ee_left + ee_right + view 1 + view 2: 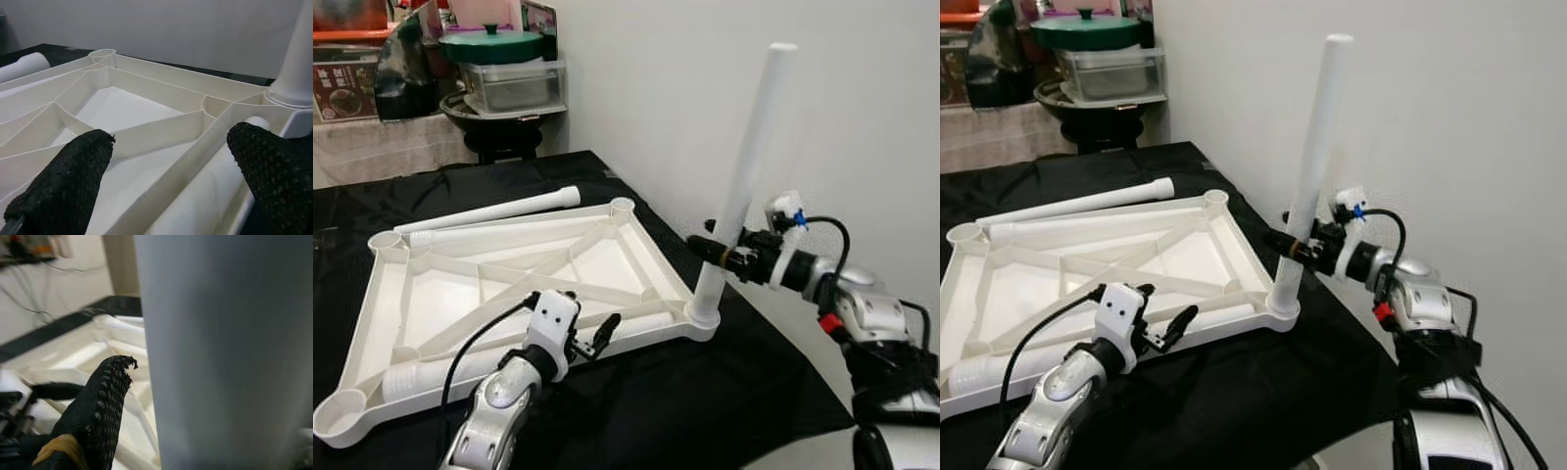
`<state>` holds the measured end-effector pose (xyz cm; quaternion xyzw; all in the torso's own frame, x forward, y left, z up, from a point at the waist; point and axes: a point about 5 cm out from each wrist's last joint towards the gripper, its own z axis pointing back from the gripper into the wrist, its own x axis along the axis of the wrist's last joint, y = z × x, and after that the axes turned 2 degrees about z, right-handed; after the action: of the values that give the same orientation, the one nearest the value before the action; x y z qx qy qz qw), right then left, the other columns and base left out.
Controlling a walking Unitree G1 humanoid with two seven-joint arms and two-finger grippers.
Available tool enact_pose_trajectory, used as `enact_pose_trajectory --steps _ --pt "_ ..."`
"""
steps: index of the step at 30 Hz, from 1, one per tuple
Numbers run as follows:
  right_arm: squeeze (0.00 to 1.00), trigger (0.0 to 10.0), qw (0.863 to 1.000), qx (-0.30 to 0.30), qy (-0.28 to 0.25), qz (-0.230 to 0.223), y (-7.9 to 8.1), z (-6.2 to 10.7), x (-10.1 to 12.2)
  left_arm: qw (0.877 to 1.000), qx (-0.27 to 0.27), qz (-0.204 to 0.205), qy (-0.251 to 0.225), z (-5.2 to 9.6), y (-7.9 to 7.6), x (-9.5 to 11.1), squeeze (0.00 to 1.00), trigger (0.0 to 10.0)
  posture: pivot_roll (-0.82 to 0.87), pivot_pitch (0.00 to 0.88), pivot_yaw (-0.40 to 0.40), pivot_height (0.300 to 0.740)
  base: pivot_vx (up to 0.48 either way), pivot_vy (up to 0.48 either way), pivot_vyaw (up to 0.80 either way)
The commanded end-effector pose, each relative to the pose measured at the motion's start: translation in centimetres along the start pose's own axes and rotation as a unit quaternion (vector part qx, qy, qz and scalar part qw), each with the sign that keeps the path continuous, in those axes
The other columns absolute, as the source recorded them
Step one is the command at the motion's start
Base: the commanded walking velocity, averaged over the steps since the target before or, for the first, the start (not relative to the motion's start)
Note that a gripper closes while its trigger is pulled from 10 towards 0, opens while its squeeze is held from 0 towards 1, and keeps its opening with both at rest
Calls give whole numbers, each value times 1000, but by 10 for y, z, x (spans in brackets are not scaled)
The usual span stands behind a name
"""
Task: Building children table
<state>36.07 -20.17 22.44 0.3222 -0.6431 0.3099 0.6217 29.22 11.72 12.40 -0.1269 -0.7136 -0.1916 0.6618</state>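
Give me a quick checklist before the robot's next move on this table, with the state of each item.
1. Right gripper on upright leg: no, fingers open around it low down.
2. Leg in corner socket: ok that its foot sits in the socket; whether fully seated, cannot tell.
3. Leg vertical: not ok, it leans a little.
4. Left gripper free: ok, open and holding nothing, over the near edge of the tabletop.
5. Next leg at hand: ok, one lies in the tabletop by the left gripper, two more along the far edge.
6. Other sockets free: ok, three corners stand open.
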Motion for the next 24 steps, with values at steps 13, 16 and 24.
enact_pose_trajectory --steps 13,16,24 --pt "0 157 992 129 -1 1 6 -5 3 1000 1 -4 8 3 -1 -4 0 10000 92 0 -89 740 0 0 0" --pt "0 0 998 65 1 -2 -3 -8 2 1000 0 -3 7 3 -2 -4 0 10000 90 0 -87 740 0 0 0" --pt "0 0 983 -164 73 24 -26 -15 -15 1000 -1 -4 7 3 -1 -4 0 10000 86 0 -82 740 0 0 0"
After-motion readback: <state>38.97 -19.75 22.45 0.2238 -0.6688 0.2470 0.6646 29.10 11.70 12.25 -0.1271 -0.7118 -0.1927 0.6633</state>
